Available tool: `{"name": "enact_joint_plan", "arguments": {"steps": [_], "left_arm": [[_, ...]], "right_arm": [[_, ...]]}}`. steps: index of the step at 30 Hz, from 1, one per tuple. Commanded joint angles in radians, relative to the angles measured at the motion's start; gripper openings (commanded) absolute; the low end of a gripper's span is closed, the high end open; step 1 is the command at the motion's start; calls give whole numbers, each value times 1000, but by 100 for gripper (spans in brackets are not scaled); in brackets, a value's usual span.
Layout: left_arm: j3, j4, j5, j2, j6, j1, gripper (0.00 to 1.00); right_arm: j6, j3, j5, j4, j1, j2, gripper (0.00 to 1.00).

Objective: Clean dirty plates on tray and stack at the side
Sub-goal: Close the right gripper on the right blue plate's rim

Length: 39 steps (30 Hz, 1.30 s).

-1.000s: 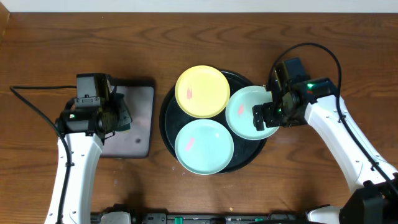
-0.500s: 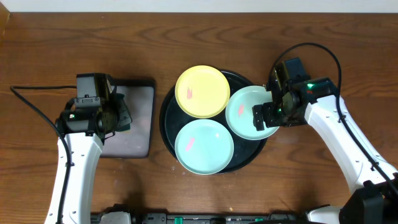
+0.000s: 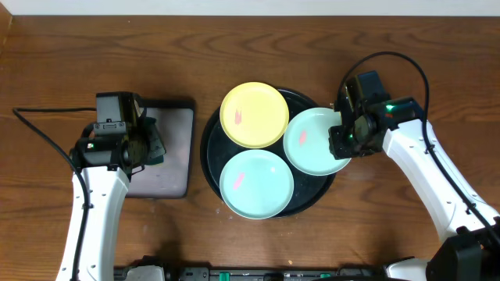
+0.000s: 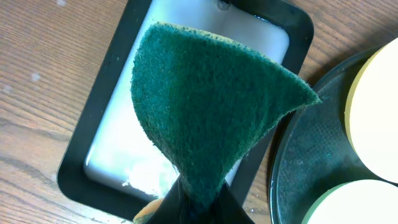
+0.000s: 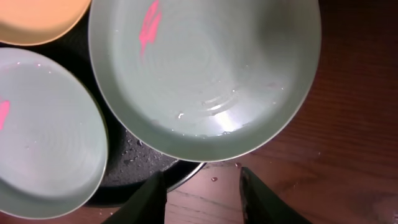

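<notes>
Wood table [image 3: 78, 47] w/ mint plate [image 5: 205, 81] rim just ahead of right hand [image 5: 202, 174].

Mint plate [image 5: 211, 93] with pink smear [image 5: 151, 28] over black tray [image 5: 134, 167] rim, just beyond parted fingers [image 5: 152, 199].

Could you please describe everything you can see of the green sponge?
The sponge is a dark green, coarse, fibrous scouring pad with a sliver of yellow foam at its lower edge. It is bent into a pointed fan shape and pinched at the bottom by the left fingers, shut on it. It hangs over the small rectangular tray, beside the round black tray.
</notes>
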Motion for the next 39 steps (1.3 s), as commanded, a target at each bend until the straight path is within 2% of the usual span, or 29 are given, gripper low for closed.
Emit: {"name": "enact_joint_plan", "arguments": {"steps": [1, 4, 8, 19, 25, 27, 31, 39], "left_arm": [[2, -2, -8, -4, -5, 0, 8], [2, -2, -8, -4, -5, 0, 7], [2, -2, -8, -3, -5, 1, 7], [2, 5, -9, -3, -5, 1, 7], [2, 5, -9, -3, -5, 0, 7], [2, 5, -9, -3, -5, 0, 7], [2, 5, -8, -3, -5, 0, 7], [2, 5, -8, -3, -5, 0, 7]], "right_arm": [[13, 14, 71, -5, 0, 1, 35], [150, 13, 216, -11, 0, 1, 38], [245, 13, 310, -6, 0, 4, 47], [254, -2, 311, 59, -19, 95, 52], [254, -2, 302, 64, -44, 170, 52], [254, -2, 282, 73, -50, 190, 49], [235, -3, 249, 97, -54, 212, 35], [230, -3, 256, 108, -54, 212, 18]]}}
